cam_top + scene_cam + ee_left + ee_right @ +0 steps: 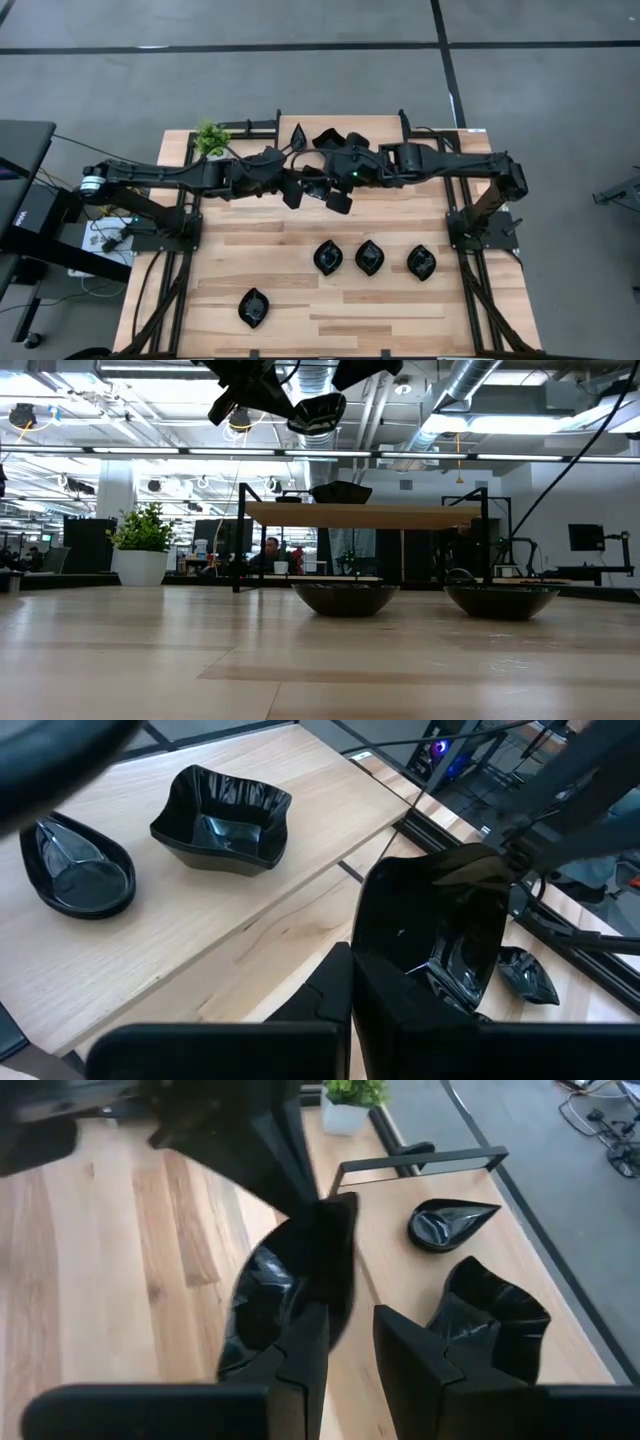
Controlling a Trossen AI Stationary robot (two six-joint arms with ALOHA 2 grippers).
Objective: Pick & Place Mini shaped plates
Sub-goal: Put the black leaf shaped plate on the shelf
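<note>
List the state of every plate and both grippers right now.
held plate: airborne, gripped by the left gripper.
left gripper: shut on held plate.
right gripper: open, beside held plate.
wavy square plate: upright on shelf.
teardrop plate: upright on shelf.
four table plates: upright, untouched.

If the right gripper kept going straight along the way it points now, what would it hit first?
Most likely the glossy black leaf-shaped dish, held up off the table just ahead of the right gripper by the left gripper. Depth is hard to judge; it could just slip past the dish's edge.
</note>
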